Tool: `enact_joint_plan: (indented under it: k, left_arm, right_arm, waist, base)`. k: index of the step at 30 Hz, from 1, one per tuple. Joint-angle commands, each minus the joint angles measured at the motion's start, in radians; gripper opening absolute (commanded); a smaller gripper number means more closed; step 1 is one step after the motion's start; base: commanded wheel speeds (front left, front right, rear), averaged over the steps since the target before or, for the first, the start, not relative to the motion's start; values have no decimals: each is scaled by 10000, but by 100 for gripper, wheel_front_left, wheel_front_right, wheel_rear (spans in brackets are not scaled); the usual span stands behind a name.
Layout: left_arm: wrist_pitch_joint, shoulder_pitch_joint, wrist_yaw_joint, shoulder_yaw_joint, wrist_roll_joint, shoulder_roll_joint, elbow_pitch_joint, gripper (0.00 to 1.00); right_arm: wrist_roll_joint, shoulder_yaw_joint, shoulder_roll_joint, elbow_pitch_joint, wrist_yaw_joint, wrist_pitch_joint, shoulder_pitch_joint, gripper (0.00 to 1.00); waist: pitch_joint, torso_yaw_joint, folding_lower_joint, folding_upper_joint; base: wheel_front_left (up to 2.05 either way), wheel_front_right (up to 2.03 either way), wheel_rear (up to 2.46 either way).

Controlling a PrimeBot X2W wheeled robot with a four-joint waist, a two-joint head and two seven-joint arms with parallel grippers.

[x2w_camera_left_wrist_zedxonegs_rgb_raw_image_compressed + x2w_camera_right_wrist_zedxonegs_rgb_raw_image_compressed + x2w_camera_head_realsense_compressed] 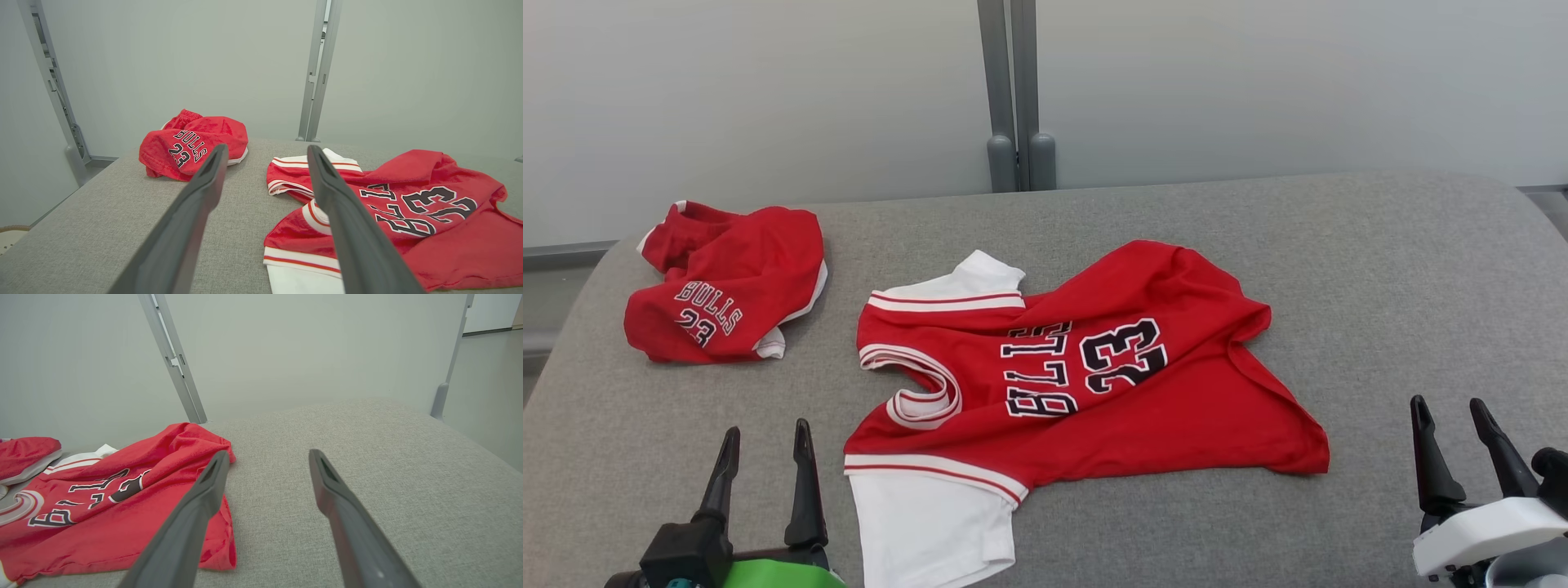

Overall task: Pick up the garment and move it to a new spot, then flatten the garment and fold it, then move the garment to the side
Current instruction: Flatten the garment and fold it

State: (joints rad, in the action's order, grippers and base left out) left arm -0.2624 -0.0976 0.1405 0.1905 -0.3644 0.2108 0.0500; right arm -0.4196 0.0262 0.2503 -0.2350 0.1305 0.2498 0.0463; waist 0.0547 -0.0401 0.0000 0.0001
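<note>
The left gripper (766,426) hovers, jaws wide and empty. Red shorts (727,286) sit bunched far left on the surface (1380,269), perhaps already set aside. The jersey (1094,367) lies mid-surface, spread but rumpled, so flattening, folding and moving aside look undone. The right gripper (1449,401) is likewise wide and empty.

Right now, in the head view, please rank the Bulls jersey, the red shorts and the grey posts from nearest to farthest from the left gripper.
1. Bulls jersey, just right of the left gripper.
2. Red shorts, ahead, at the back left.
3. Grey posts, far back, centre.
</note>
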Motion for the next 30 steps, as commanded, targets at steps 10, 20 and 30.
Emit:
enact_joint_plan:
  k: [10,20,30]
  left_arm:
    - [-31,-17,-265,-211,261,-179,156,100]
    - [1706,-218,-701,30,-759,-301,808,100]
    - [5105,-287,-947,849,-1604,-89,760,100]
  right_arm:
    - [120,-127,49,-59,5,26,-77,100]
    - [-450,-536,159,-203,5,-1421,-340,100]
    - [-1088,-1382,503,-1156,5,-4673,-1494,100]
  waist:
    - [4,34,0,-1]
    - [-50,-114,0,-1]
    - [-299,-415,0,-1]
  base:
    - [0,0,0]
    - [0,0,0]
    - [0,0,0]
